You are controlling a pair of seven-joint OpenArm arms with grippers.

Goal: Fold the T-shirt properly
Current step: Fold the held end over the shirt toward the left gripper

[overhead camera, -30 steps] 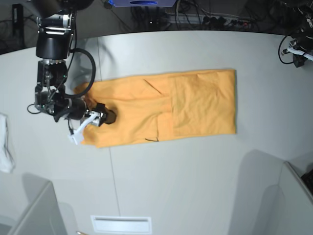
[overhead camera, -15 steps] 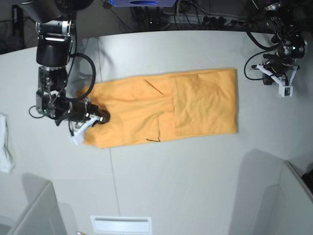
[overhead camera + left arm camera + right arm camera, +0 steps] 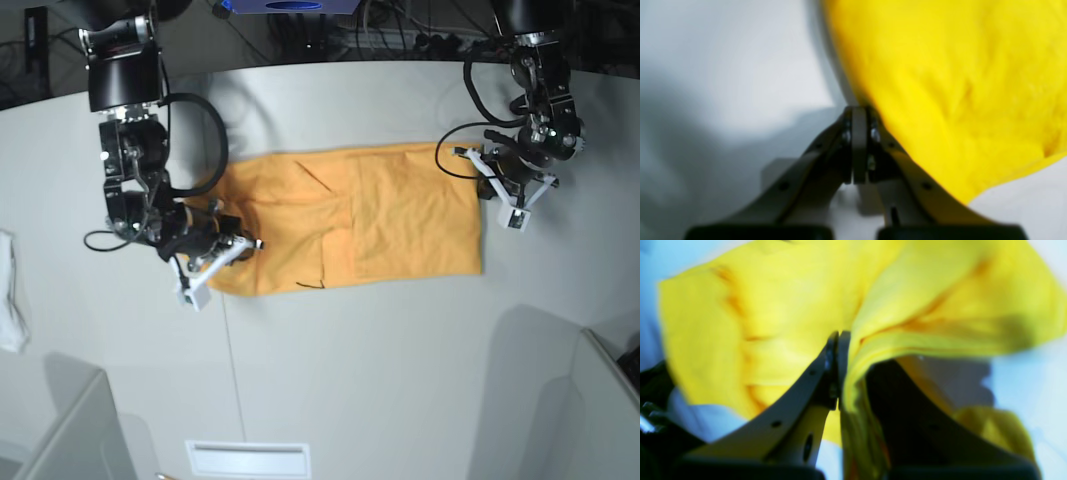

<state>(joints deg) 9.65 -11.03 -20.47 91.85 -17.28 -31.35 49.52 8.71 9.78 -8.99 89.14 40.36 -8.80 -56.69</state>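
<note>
A: T-shirt [image 3: 350,220] look?

B: Light orange in the base view, reads bright yellow in both wrist views. It lies flat as a long folded band across the middle of the grey table [image 3: 400,380]. Plain side up, a folded panel edge runs down near the middle, tiny dark mark at the lower edge. Its end by the right gripper is bunched and lifted a bit

A: Right gripper [image 3: 840,340]?

B: Jaws pinched nearly together with a thick fold of T-shirt [image 3: 893,340] caught between them, cloth draping over the far finger. In the base view it sits at the shirt's end, on that view's left [image 3: 222,250]

A: Left gripper [image 3: 858,113]?

B: Jaws pressed tight together, no gap. The shirt's edge [image 3: 940,100] lies right against one finger, but no cloth shows between the tips. In the base view it's at the shirt's other end, near the upper corner [image 3: 505,190]

A: Hard to see?

B: Both wrist views are blurred, no weave or seam detail. Can't tell if the left tips touch the table. Sleeves and collar are tucked out of view, no lettering visible. Small white cloth [image 3: 10,300] is cut off at the base view's left edge. Cables and gear behind the table are dark and hard to make out
</note>
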